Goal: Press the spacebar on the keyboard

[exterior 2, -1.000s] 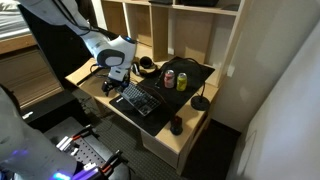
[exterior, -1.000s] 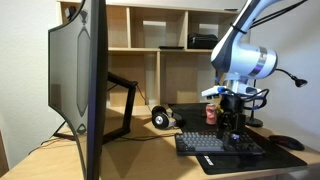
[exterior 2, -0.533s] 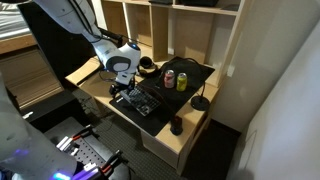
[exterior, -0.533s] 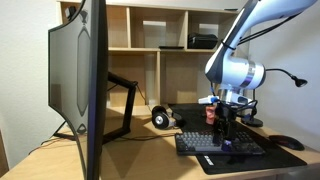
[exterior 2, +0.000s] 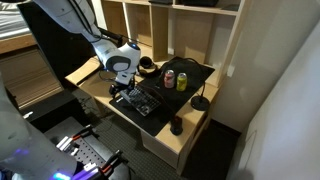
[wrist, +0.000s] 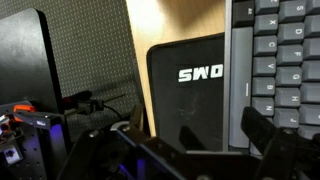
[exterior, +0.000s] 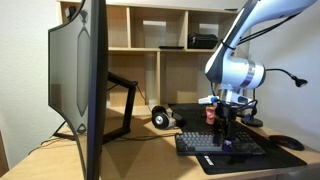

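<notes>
The black keyboard (exterior: 215,143) lies on the wooden desk; it also shows in an exterior view (exterior 2: 143,101) and at the right of the wrist view (wrist: 285,60). The spacebar (wrist: 240,85) is the long grey bar in the keyboard's edge row. My gripper (wrist: 200,140) is open and empty, pointing straight down, low over the keyboard in both exterior views (exterior: 228,135) (exterior 2: 122,90). One fingertip (wrist: 265,128) sits over the spacebar's end and neighbouring keys. I cannot tell whether it touches them.
A black pad with white letters (wrist: 185,95) lies beside the spacebar edge. A large monitor (exterior: 85,80) fills the near side. Headphones (exterior: 161,118), two cans (exterior 2: 175,79), a mouse (exterior: 290,143) and shelves (exterior: 160,30) surround the keyboard.
A second ago the gripper was higher above the keyboard. It came down and slightly sideways onto the keyboard. It has held still for the last half second.
</notes>
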Tool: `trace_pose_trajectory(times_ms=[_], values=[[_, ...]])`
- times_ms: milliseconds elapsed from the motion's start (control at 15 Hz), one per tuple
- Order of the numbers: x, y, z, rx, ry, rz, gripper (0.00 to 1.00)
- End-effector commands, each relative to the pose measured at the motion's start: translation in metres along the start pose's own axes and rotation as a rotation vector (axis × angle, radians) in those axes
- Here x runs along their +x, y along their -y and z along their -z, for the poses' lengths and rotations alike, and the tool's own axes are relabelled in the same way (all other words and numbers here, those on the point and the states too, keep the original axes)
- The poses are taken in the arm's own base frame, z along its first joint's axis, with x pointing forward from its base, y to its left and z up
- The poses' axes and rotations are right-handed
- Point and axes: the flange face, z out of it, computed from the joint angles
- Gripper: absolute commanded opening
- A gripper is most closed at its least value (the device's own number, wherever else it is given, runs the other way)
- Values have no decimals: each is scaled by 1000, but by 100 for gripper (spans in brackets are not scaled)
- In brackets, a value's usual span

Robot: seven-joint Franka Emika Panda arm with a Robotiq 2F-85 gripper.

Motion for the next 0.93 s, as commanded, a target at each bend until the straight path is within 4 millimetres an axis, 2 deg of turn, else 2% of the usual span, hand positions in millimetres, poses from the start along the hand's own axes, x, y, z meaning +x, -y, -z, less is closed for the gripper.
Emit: trace_pose_trajectory(times_ms=[0,600,867], values=[[0,-1,0,-18,2,-16,100],[4,-5,-3,-61,-37,-49,100],[5,-1,0,-14,-58,-33,100]])
